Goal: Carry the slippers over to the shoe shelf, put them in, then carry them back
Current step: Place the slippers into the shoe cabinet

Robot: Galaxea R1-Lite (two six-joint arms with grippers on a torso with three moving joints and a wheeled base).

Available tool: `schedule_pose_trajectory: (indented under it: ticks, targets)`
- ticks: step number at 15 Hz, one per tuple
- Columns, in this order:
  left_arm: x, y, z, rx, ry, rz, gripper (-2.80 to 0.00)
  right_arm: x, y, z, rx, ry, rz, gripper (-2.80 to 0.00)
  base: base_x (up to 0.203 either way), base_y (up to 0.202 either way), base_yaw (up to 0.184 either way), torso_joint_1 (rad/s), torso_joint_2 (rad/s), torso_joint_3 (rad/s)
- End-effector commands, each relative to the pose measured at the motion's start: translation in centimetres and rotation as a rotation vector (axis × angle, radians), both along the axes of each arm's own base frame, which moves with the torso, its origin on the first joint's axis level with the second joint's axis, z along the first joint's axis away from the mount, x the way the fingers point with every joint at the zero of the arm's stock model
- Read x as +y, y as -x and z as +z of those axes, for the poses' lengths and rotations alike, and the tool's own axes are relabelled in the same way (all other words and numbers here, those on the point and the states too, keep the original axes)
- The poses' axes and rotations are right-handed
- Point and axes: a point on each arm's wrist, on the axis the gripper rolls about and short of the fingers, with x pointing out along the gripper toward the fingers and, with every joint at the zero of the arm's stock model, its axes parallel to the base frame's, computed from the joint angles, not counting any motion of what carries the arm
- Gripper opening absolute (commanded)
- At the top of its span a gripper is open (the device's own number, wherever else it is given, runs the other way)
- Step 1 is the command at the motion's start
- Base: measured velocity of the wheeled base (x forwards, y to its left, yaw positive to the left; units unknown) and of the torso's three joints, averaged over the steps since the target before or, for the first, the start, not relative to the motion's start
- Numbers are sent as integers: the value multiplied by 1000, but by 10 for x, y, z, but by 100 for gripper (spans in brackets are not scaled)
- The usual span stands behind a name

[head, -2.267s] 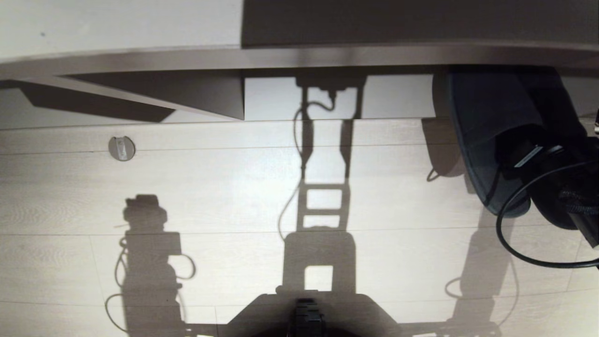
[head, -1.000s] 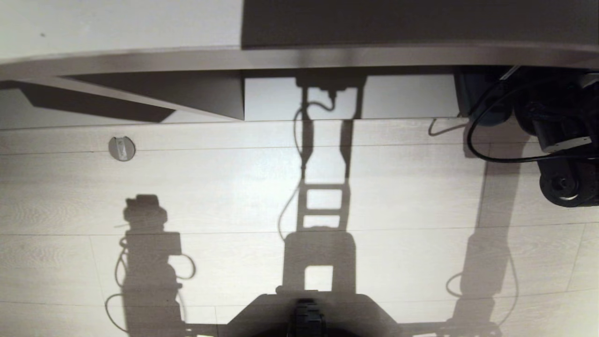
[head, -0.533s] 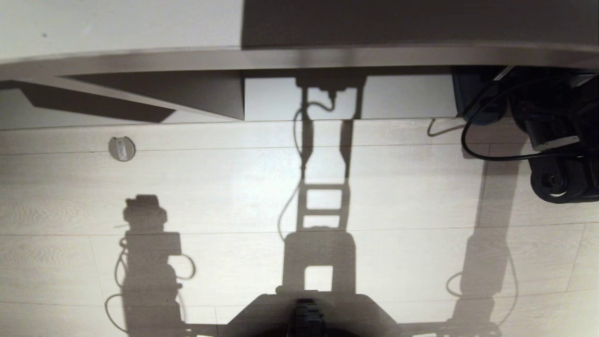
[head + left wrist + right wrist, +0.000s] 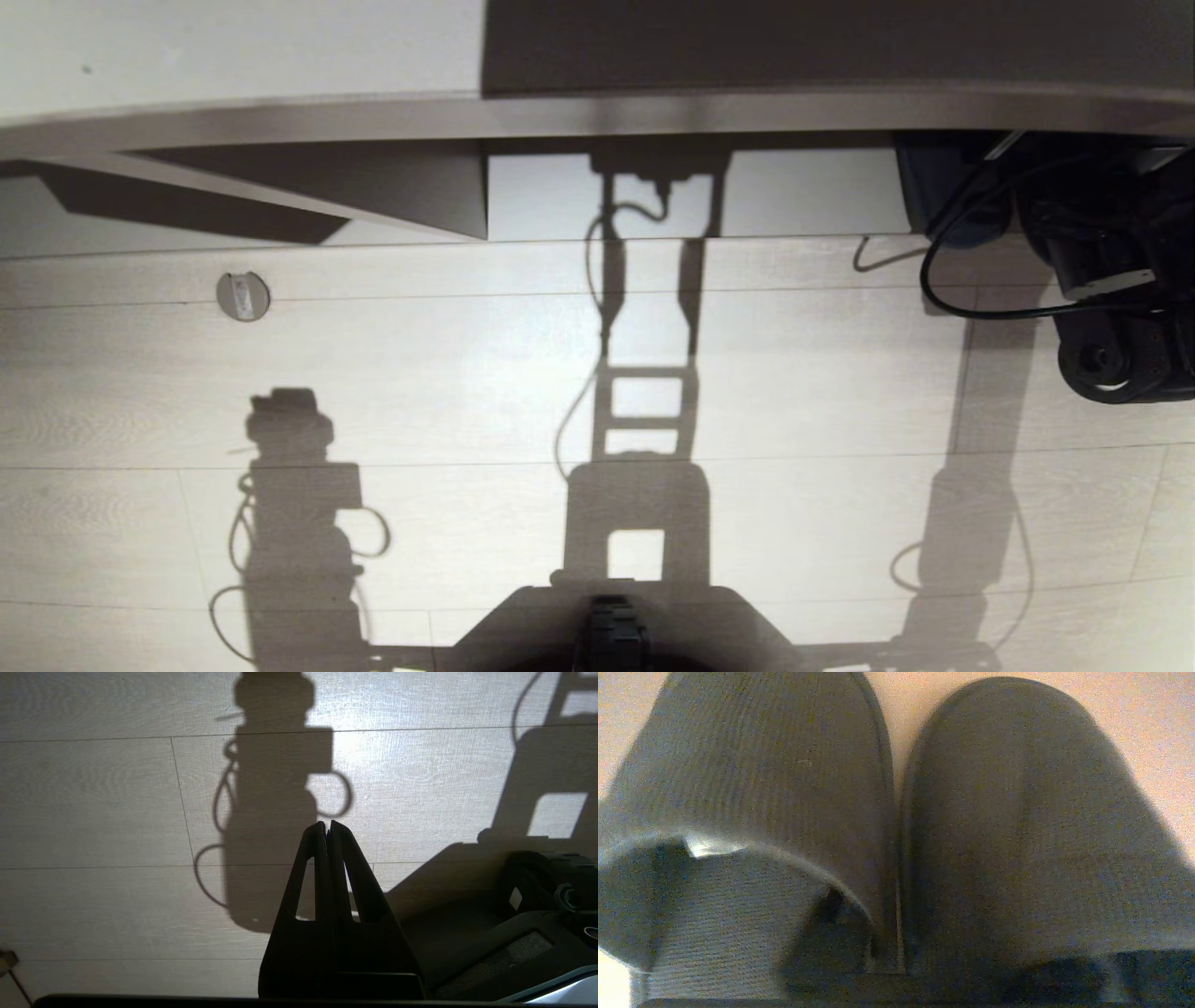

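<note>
The slippers [image 4: 896, 826] lie side by side on a pale board, toes pointing away from the right wrist camera, their inner edges touching along a thin seam. They fill almost the whole right wrist view; the one at the left of that frame shows its open mouth and ribbed lining at the lower left. In the head view only a dark rounded part of the slippers [image 4: 943, 191] shows at the upper right, tucked under the top edge of the shoe shelf [image 4: 597, 114] and resting on its raised floor board.

The right gripper [image 4: 1004, 201] reaches into that opening at the upper right of the head view, just beside the slippers. Its fingers are hidden behind the arm and a looping black cable [image 4: 943, 280], and the right wrist view shows no finger clearly, but they stand partly open; I cannot tell whether they touch the fabric.

The left gripper [image 4: 328, 828] hangs over the floor [image 4: 93, 812] at the centre of the left wrist view, its fingers [image 4: 348, 868] pressed together with nothing between them.

A vertical divider [image 4: 485, 191] splits the shelf at upper centre. A small round metal disc [image 4: 243, 296] sits in the floor at the left of the head view, and the robot's shadows fall across the planks.
</note>
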Motion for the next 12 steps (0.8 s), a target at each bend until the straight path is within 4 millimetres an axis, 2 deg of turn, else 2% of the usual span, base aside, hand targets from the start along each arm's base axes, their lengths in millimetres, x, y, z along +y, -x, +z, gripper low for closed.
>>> schedule_pose_trajectory:
  ticks: [1, 9, 12]
  targets:
    - [0, 0, 0, -1, 1, 1, -280, 0, 2, 2, -13, -1, 1, 0, 0, 0, 0, 0, 0, 0]
    - [0, 0, 0, -1, 1, 1, -280, 0, 6, 3, -7, -2, -1, 0, 0, 0, 0, 0, 0, 0]
    - [0, 0, 0, -1, 1, 1, -280, -2, 19, 8, 16, -5, -8, 0, 0, 0, 0, 0, 0, 0]
